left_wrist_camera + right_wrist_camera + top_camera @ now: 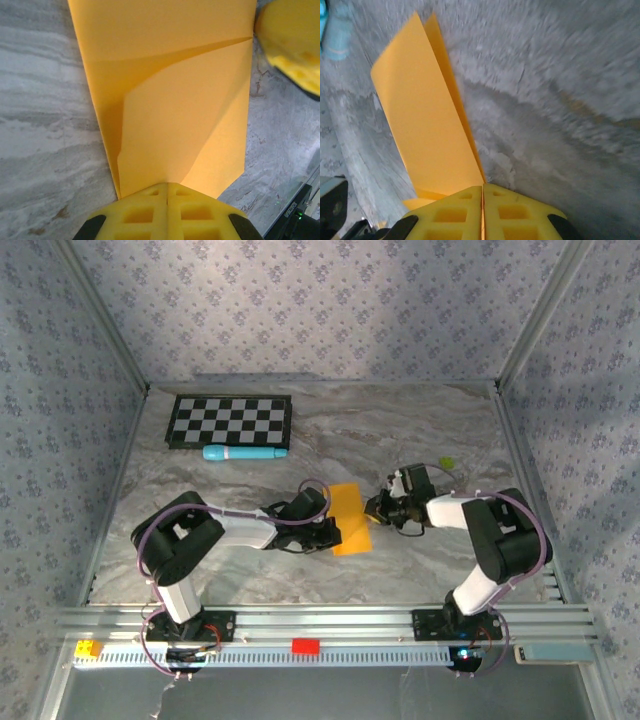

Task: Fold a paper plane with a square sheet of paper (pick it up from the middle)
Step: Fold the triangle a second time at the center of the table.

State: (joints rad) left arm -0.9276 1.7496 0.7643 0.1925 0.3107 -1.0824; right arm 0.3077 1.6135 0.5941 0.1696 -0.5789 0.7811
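Observation:
The square sheet of paper (350, 510) is orange and folded over into a narrow doubled strip at the table's middle, between the two arms. My left gripper (337, 533) is shut on its near left edge. In the left wrist view the paper (175, 100) spreads out from the closed tips (167, 186), and its top layer bulges up along a diagonal crease. My right gripper (377, 508) is shut on the opposite edge. In the right wrist view two layers of paper (420, 125) stand on edge and meet at the closed tips (483, 189). The right gripper's yellow fingers (295, 40) show beyond the sheet.
A black-and-white checkerboard (230, 421) lies at the back left, with a light-blue cylinder (244, 452) in front of it, also seen as a blue shape (335, 35). A tiny yellow-green bit (446, 463) lies at the back right. Metal posts and patterned walls enclose the marble table (430, 570).

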